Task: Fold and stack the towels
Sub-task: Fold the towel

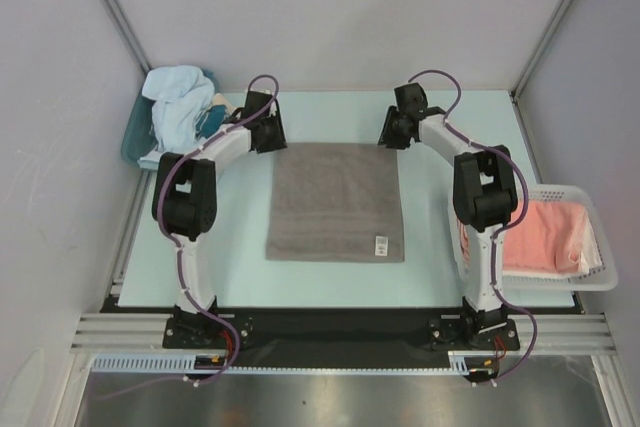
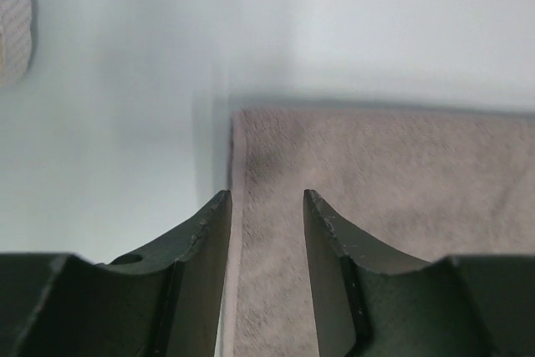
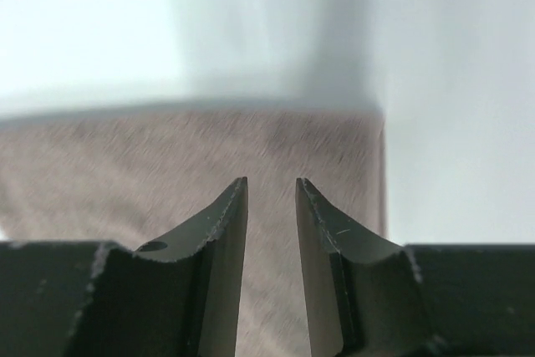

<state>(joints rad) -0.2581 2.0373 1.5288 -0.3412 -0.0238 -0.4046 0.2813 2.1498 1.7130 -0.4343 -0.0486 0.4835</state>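
Note:
A grey towel (image 1: 336, 202) lies flat, folded into a rectangle, in the middle of the table. My left gripper (image 1: 268, 133) hovers over its far left corner. In the left wrist view its jaws (image 2: 267, 198) stand open, and the towel's left edge (image 2: 376, 206) runs beneath the gap. My right gripper (image 1: 396, 129) is over the far right corner. Its jaws (image 3: 272, 181) are slightly apart above the cloth (image 3: 125, 173), with nothing between them. A light blue towel (image 1: 178, 105) is heaped in a bin at the back left. A salmon-pink towel (image 1: 552, 235) lies in a basket on the right.
The teal bin (image 1: 133, 142) sits at the table's far left corner. The white basket (image 1: 600, 247) hangs over the right edge, beside the right arm. A small white label (image 1: 381, 244) marks the grey towel's near right corner. Walls enclose the table on three sides.

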